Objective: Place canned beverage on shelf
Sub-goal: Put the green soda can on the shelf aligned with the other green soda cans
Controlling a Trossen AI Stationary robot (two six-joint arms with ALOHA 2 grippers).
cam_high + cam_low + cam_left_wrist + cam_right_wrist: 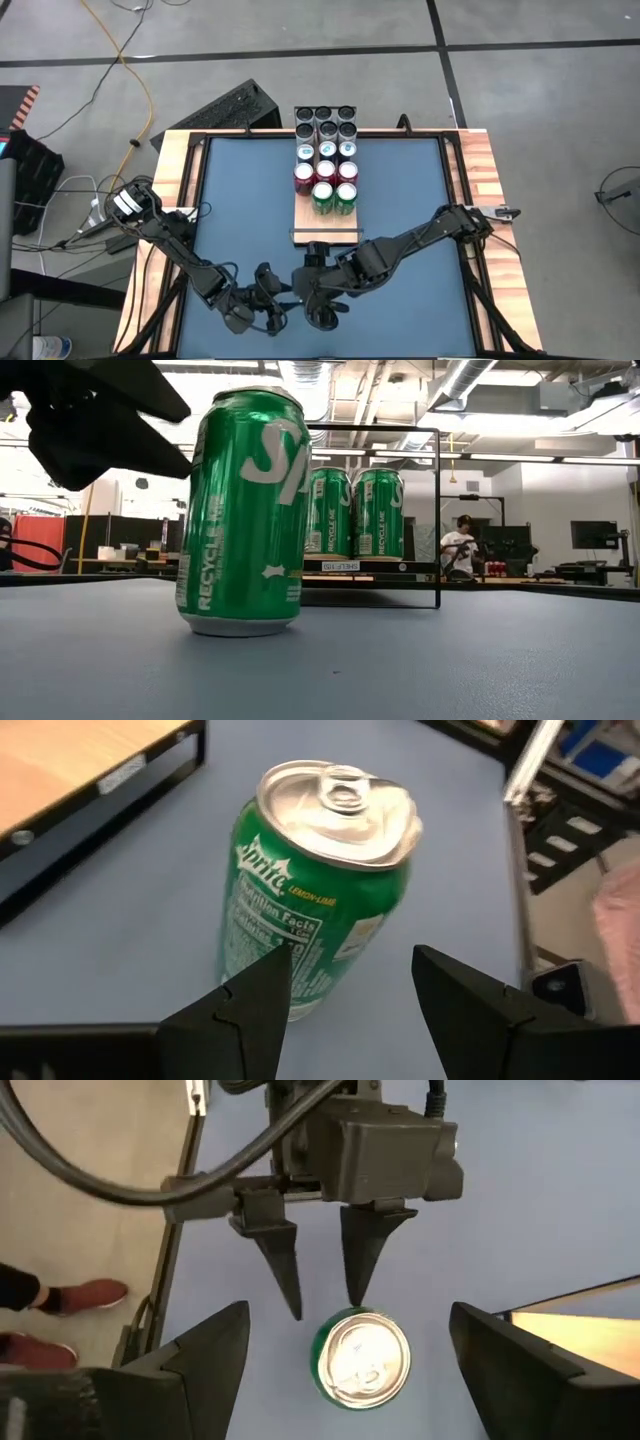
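A green Sprite can (315, 890) stands upright on its base on the blue table, near the front edge; its top rim looks bent on one side. My left gripper (350, 965) is half open, level beside the can, its fingers pointing at it without touching. My right gripper (350, 1308) is open above the can (360, 1358), pointing down, one finger on each side and clear of it. In the high view the right gripper (322, 312) hides the can, with the left gripper (275, 305) beside it. The shelf (325, 228), a pale wood plank, lies at the table's middle.
Several cans stand on the shelf, two green ones (334, 197) nearest, red and dark ones behind; its near end is bare. A black wire rail (438, 510) frames the shelf's end. A person (458, 545) is far off in the room. Shoes (60, 1302) show beside the table.
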